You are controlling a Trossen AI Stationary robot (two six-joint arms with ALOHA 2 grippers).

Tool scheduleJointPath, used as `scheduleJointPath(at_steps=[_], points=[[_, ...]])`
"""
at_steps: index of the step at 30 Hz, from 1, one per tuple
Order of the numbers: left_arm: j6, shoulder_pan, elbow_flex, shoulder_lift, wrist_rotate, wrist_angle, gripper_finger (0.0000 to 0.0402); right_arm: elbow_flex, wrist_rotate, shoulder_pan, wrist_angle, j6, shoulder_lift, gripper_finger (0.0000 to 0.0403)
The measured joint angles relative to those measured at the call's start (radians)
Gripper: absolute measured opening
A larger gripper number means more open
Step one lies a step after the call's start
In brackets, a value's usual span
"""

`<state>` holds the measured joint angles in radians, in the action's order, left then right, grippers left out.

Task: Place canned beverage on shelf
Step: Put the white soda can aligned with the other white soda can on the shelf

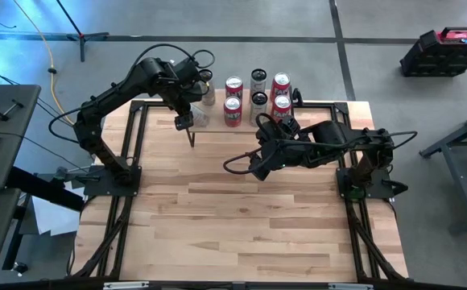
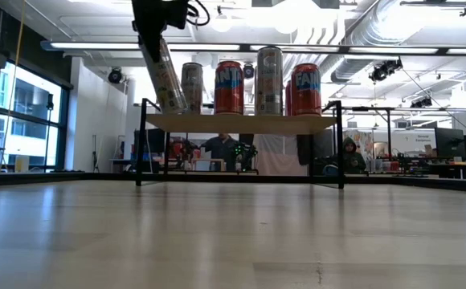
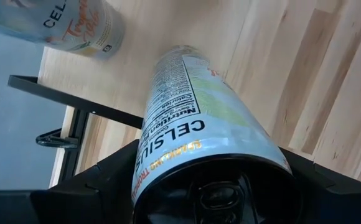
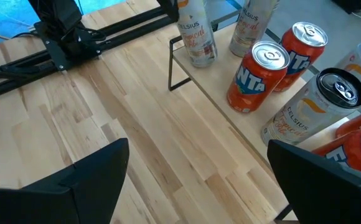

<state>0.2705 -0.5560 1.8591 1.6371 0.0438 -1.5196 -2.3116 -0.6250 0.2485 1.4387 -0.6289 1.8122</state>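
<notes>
The shelf (image 2: 241, 122) stands at the table's far edge, a light plank on thin black legs. On it stand red cans (image 2: 228, 87) and white cans (image 2: 269, 80). My left gripper (image 2: 159, 20) hangs over the shelf's left end, shut on a white Celsius can (image 2: 167, 76). This can is tilted, and its base is on the plank beside another white can (image 3: 62, 22). My right gripper (image 4: 196, 186) hovers open above the table, in front of the shelf (image 4: 243, 134), with nothing between its fingers. My left gripper pinches the Celsius can near its top end (image 3: 168, 186), one finger (image 3: 99, 186) on each side of its round wall. The fingers come from above, pointing steeply down. The can leans, its base (image 2: 174, 108) resting on the shelf's left end.
Several cans (image 1: 258, 97) crowd the shelf's middle and right part. Black frame bars (image 4: 56, 50) run along the table's edges. The wide wooden tabletop (image 1: 241, 217) lies in front of the shelf. People sit in the room beyond the table.
</notes>
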Motion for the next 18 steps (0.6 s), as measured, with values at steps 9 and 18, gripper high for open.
scheduleJointPath(at_steps=[9,18], points=[[-0.024,0.000,0.000,0.000,0.048,0.006,0.0286,0.000,0.000,0.000,0.000,0.000,0.000,0.0369],[-0.022,0.001,0.000,0.000,0.048,0.016,0.0300,0.000,0.000,0.000,0.000,0.000,0.000,0.0369]])
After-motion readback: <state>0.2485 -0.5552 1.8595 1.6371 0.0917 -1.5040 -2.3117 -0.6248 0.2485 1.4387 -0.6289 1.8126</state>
